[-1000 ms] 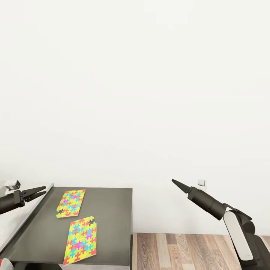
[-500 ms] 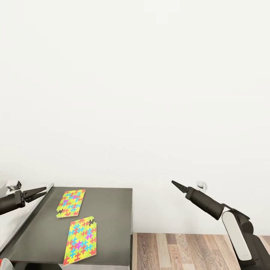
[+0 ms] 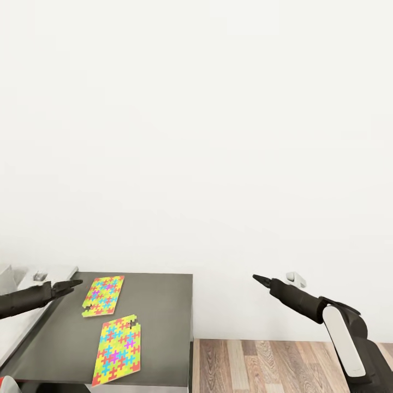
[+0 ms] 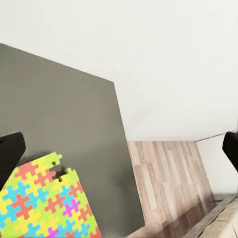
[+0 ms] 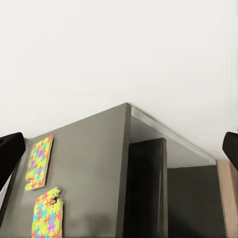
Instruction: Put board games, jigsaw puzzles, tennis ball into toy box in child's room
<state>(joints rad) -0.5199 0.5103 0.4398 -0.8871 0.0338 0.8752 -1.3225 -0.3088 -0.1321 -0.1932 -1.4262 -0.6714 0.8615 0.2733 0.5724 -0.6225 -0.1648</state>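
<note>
On the dark wing of the table, your two jigsaw puzzles lie flat, long axes running away from you. The far one sits just beside your left gripper, fingers spread; the right gripper, also spread, hangs well apart over floor. No writing is legible.

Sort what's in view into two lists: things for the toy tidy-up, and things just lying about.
For the job:
- far jigsaw puzzle
- near jigsaw puzzle
- dark grey desk wing they lie on

Just there:
- white wall
- wood floor
- small white camera mount on the right wrist
</note>
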